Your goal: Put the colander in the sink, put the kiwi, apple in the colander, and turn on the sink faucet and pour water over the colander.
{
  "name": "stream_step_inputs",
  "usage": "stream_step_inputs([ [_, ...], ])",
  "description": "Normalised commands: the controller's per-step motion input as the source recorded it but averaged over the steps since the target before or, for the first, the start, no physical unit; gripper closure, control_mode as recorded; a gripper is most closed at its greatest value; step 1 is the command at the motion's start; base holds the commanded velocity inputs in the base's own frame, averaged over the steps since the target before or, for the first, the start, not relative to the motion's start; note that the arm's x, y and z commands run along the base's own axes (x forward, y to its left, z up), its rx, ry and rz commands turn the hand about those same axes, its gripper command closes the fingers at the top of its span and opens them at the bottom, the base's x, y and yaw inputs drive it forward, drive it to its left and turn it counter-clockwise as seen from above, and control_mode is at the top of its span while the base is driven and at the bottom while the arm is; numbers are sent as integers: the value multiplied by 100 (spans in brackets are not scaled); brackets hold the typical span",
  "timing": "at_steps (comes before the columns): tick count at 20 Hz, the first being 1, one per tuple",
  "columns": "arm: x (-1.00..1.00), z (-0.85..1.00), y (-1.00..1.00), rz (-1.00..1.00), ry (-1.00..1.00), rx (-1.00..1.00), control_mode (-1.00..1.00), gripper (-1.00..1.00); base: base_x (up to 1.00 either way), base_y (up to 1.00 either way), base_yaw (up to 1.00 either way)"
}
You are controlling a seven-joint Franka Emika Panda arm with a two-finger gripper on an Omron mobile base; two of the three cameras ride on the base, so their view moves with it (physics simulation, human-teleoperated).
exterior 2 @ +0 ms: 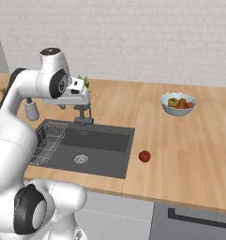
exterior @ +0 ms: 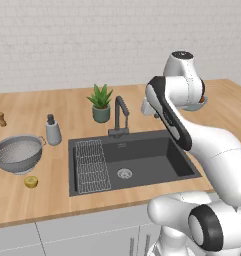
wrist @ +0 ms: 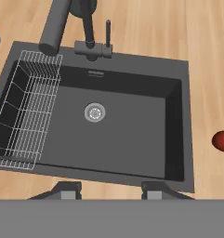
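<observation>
The colander (exterior: pixel 18 154), a silvery perforated bowl with small side handles, sits on the wooden counter (exterior: pixel 42 200) left of the sink (exterior: pixel 142 160), and the yellow-green kiwi (exterior: pixel 31 181) lies just in front of it. The red apple (exterior 2: pixel 144 156) rests on the counter right of the basin, cut by the edge of the hand view. In the left base view the arm covers most of the fruit bowl (exterior 2: pixel 178 104). The gripper (wrist: pixel 108 190) hovers above the sink, jaws parted and holding nothing. The faucet (exterior: pixel 120 117) stands behind the basin, the wire rack (exterior: pixel 91 165) at its left end.
</observation>
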Motion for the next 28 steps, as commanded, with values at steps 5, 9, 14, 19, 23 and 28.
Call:
stream_step_inputs([
  [5, -27, 0, 5, 0, 0, 0, -100, -100, 0, 0, 0],
  [9, -47, -3, 59, 1, 0, 0, -100, -100, 0, 0, 0],
  [14, -17, -3, 97, 0, 1, 0, -100, -100, 0, 0, 0],
  [19, -4, -3, 100, 0, 1, 0, -100, -100, 0, 0, 0],
  [23, 0, -13, 100, -6, 0, 0, -100, -100, 0, 0, 0],
  [28, 2, -27, 100, -9, 0, 1, -100, -100, 0, 0, 0],
])
